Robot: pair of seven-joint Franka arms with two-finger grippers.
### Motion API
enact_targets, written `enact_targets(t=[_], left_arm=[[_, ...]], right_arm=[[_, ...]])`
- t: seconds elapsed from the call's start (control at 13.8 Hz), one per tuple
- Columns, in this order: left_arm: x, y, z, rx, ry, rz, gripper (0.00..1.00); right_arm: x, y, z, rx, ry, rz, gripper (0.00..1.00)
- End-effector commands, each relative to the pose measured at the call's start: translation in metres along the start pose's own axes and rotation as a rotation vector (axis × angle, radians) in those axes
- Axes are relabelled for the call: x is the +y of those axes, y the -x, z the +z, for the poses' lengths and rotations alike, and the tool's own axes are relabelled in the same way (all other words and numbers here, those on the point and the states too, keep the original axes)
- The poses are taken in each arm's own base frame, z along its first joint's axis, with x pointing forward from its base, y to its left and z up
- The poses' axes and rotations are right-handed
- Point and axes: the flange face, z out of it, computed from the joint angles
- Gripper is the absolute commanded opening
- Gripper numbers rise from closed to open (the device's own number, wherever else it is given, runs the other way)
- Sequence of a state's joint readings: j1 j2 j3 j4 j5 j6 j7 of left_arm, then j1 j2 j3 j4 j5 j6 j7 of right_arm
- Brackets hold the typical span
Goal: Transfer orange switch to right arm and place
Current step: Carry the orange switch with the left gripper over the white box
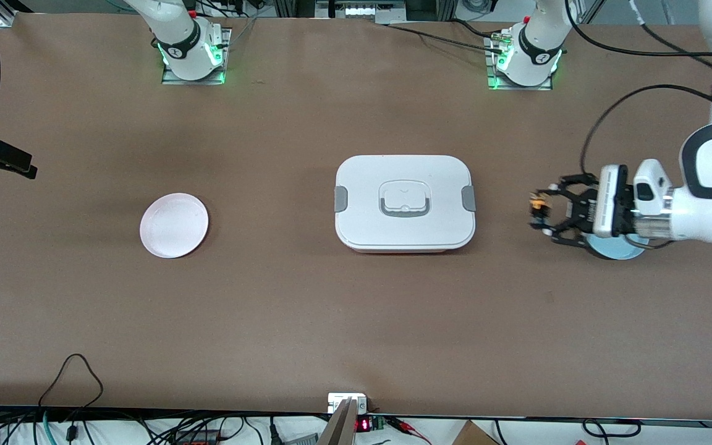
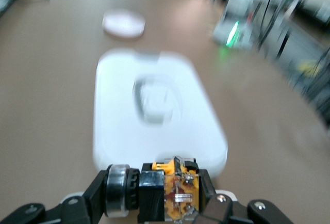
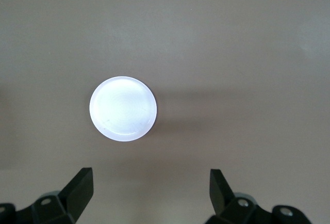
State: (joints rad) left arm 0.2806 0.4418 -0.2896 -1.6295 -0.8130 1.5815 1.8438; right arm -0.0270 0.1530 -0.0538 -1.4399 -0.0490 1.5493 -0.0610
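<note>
The orange switch (image 1: 538, 202) hangs in the air with my left gripper (image 1: 539, 213) shut on it, over the table between the white lidded box (image 1: 404, 204) and a light blue plate (image 1: 617, 251). In the left wrist view the orange switch (image 2: 172, 193) lies crosswise in the left gripper (image 2: 154, 199): silver ring and black barrel at one end, orange block with metal contacts at the other. My right gripper (image 3: 149, 176) stands open, high above the white plate (image 3: 122, 108), with nothing between its black fingers (image 3: 82, 182). It shows at the left edge of the front view.
The white plate (image 1: 173, 225) lies toward the right arm's end of the table. The box sits mid-table with its lid on and grey latches at both ends. A black cable loop (image 1: 75, 371) lies near the table's front edge. My black right gripper juts in at the right arm's end.
</note>
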Motion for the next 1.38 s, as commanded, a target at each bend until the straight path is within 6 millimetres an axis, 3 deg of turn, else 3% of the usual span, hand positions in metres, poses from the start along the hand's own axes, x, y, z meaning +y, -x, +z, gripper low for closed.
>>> enact_targets(t=[0.0, 0.29, 0.51, 0.58, 0.8, 0.87, 1.01, 1.3], left_arm=[[-0.024, -0.003, 0.049, 0.35, 0.032, 0.048, 0.0], [-0.031, -0.07, 0.089, 0.615, 0.008, 0.096, 0.0], [-0.021, -0.113, 0.121, 0.716, -0.095, 0.134, 0.0], [-0.018, -0.119, 0.141, 0.742, -0.117, 0.11, 0.0], [-0.01, -0.136, 0.174, 0.721, -0.183, 0.115, 0.0], [-0.007, -0.138, 0.184, 0.712, -0.187, 0.105, 0.0], [-0.004, -0.146, 0.189, 0.712, -0.194, 0.104, 0.0], [0.001, -0.149, 0.19, 0.701, -0.192, 0.108, 0.0]], right_arm=[[0.003, -0.001, 0.0, 0.003, 0.006, -0.006, 1.0], [-0.005, -0.005, -0.003, 0.033, 0.002, -0.02, 1.0], [-0.005, -0.006, -0.001, 0.034, -0.008, -0.018, 1.0], [-0.003, -0.009, 0.004, 0.026, -0.011, -0.016, 1.0], [-0.013, -0.012, 0.009, 0.019, -0.002, -0.033, 1.0], [-0.019, -0.016, 0.021, -0.008, -0.002, -0.045, 1.0], [-0.024, -0.017, 0.028, -0.027, -0.026, -0.047, 1.0], [-0.048, -0.009, 0.024, -0.059, -0.237, -0.037, 1.0]])
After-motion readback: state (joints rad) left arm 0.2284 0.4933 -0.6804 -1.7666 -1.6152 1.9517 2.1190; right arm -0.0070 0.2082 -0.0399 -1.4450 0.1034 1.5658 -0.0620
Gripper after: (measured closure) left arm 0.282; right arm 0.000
